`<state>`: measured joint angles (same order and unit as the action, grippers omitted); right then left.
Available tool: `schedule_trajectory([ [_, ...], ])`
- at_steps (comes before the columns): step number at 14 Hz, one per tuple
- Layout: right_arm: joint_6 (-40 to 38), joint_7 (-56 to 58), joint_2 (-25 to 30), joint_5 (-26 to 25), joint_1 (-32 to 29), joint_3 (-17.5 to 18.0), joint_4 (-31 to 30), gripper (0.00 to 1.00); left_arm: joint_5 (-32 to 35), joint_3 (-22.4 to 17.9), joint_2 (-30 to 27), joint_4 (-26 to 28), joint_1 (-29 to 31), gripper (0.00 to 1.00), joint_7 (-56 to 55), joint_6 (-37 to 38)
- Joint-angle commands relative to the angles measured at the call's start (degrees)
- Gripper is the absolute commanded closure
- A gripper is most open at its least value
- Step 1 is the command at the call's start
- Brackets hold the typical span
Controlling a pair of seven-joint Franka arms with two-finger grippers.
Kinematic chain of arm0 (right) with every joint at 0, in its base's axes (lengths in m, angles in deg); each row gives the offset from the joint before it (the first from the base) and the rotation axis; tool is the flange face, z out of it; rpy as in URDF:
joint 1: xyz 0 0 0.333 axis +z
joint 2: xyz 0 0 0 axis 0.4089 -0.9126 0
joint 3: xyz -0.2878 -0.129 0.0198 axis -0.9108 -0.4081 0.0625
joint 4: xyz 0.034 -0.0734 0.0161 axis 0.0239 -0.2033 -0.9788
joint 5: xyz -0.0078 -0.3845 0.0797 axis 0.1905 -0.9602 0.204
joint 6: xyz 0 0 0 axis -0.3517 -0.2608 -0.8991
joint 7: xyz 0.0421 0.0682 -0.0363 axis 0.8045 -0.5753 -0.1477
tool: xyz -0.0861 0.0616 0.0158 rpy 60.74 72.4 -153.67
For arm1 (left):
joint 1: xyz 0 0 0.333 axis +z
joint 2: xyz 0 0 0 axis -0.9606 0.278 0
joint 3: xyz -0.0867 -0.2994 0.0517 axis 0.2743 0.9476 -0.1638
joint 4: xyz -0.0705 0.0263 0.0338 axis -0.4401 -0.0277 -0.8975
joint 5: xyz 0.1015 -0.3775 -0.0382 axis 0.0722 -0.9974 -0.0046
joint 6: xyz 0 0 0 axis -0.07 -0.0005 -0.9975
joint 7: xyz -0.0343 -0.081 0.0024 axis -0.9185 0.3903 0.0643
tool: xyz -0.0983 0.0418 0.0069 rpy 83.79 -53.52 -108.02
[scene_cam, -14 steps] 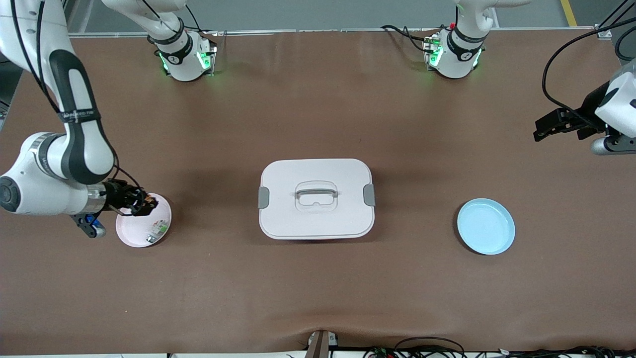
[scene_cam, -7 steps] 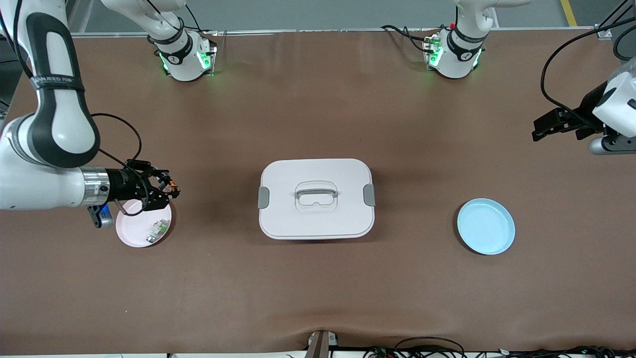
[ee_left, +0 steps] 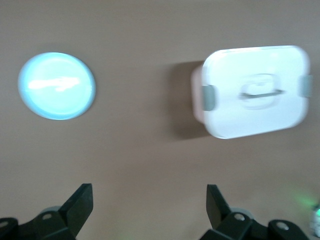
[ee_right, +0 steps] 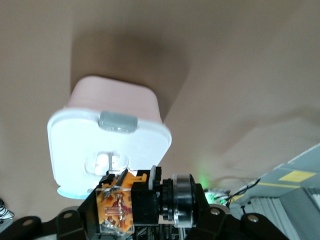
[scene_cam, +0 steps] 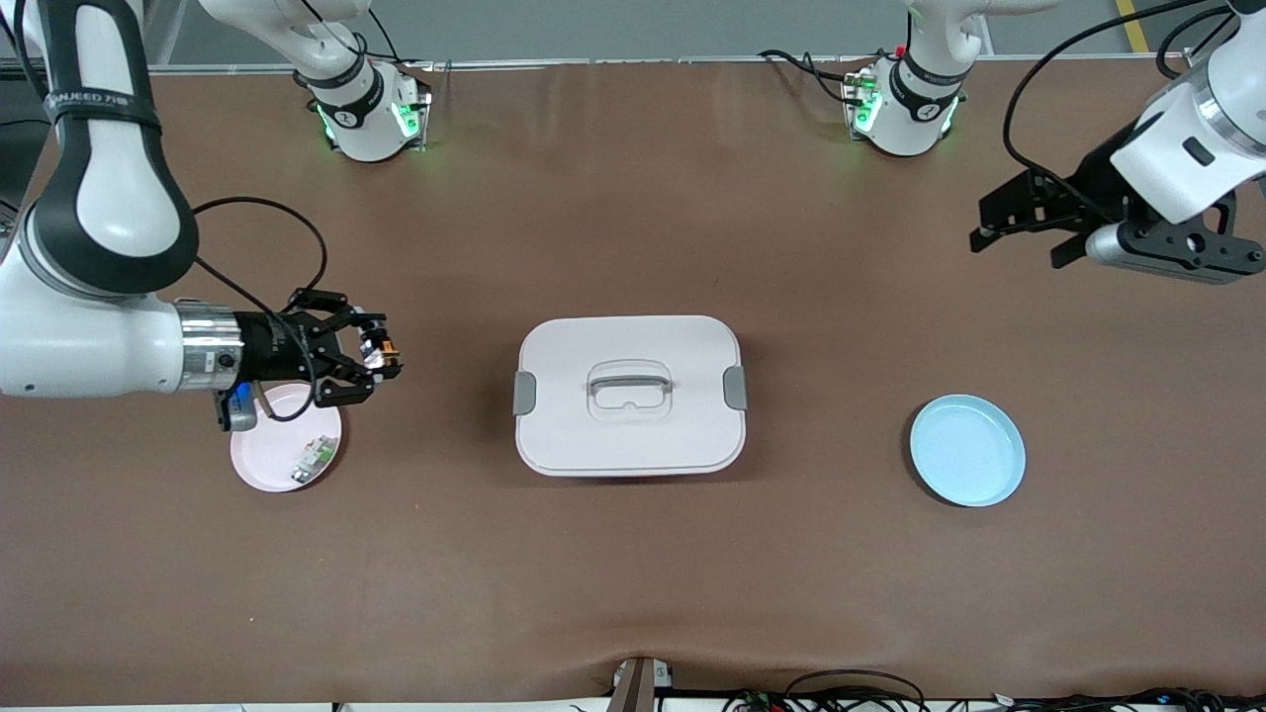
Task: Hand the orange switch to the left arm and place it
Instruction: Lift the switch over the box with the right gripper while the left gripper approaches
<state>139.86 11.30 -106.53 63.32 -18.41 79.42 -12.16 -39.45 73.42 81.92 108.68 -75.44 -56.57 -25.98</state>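
My right gripper (scene_cam: 381,356) is shut on the orange switch (scene_cam: 384,348), a small black and orange part, and holds it in the air over the table between the pink plate (scene_cam: 267,470) and the box (scene_cam: 629,396). In the right wrist view the switch (ee_right: 131,201) fills the jaws, with the white box (ee_right: 100,150) past it. My left gripper (scene_cam: 1019,229) is open and empty, up in the air over the table at the left arm's end. The left wrist view shows its open fingers (ee_left: 80,202) over bare table, with the box (ee_left: 252,90) farther off.
A blue plate (scene_cam: 967,450) lies beside the box toward the left arm's end; it also shows in the left wrist view (ee_left: 56,85). The pink plate holds a small whitish-green part (scene_cam: 315,455).
My right gripper has risen off the pink plate with the orange switch and moved toward the box. My left gripper has swung in from the table's end toward the middle.
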Motion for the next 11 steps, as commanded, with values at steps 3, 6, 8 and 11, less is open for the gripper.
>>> schedule_trajectory([
  [3,0.5,-6.5,1.8,7.3,2.6,-0.2,0.9,1.0,-15.7,-1.4,3.3,-1.0,2.5,0.0,1.3,-2.1],
  [6,2.2,-10.3,1.8,10.0,4.4,-0.2,2.7,1.0,-21.6,-1.4,5.7,-1.7,3.7,0.0,1.6,-4.6],
  [8,6.0,-13.7,1.7,10.3,7.2,-0.2,3.5,1.0,-24.5,-0.5,9.1,-1.6,2.5,0.0,1.5,-9.1],
  [11,9.8,-19.1,1.2,11.0,11.9,-0.4,5.8,1.0,-22.8,1.3,10.2,0.0,-3.3,0.0,0.3,-16.7],
])
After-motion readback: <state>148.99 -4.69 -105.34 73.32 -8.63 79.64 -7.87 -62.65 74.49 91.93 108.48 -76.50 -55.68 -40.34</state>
